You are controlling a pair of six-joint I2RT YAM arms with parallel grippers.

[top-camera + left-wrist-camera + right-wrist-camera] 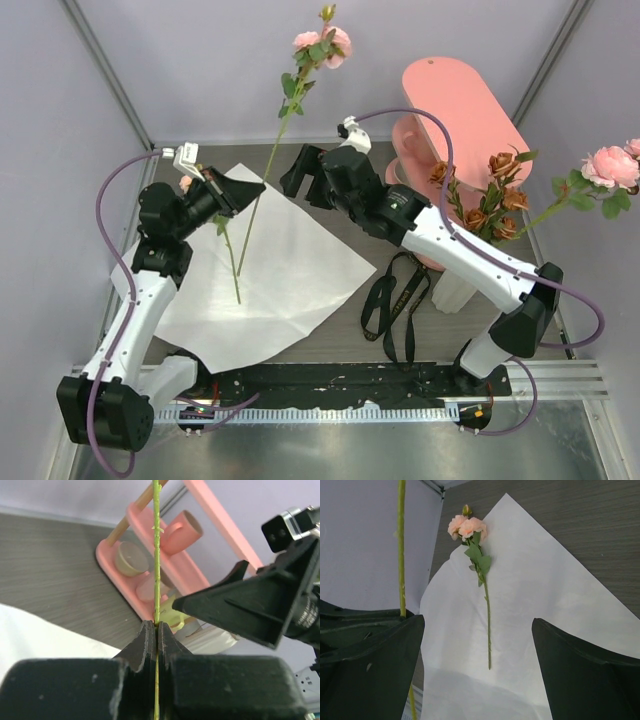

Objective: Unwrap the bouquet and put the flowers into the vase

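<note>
Leftmost on the desk, the left fingers are pinched shut on the thin green stem of the held rose. They grip low on its length, so the pink bloom stands high above and leans toward the back. The stem looks light and wiry, stiff enough to stay upright. In so narrow a pinch it would probably swivel, and the heavy head would make it swing. Bare stem below the leaves seems the best place to hold it; the blooms and leaves look soft and could crush or snag.

Just beside that stem, a second rose lies flat on the opened white paper, with its peach-pink bloom toward the left arm and its stem end toward the near edge. Lying flat, it leaves little room to get under. The bare middle of its stem looks like the spot to take, though the thin sheet may slide or lift with it.

Next, the right fingers stand wide apart and hold nothing, hovering over the paper close to the held stem. Further right, a black ribbon lies loose on the desk just beside the paper's corner.

Then comes the vase, largely hidden under the right forearm. It already carries rust-brown buds and a pale pink bloom. Its narrow neck, crowded by those stems, and the arm lying across it look like the main obstacles. A pink shelf stands just behind the vase.
</note>
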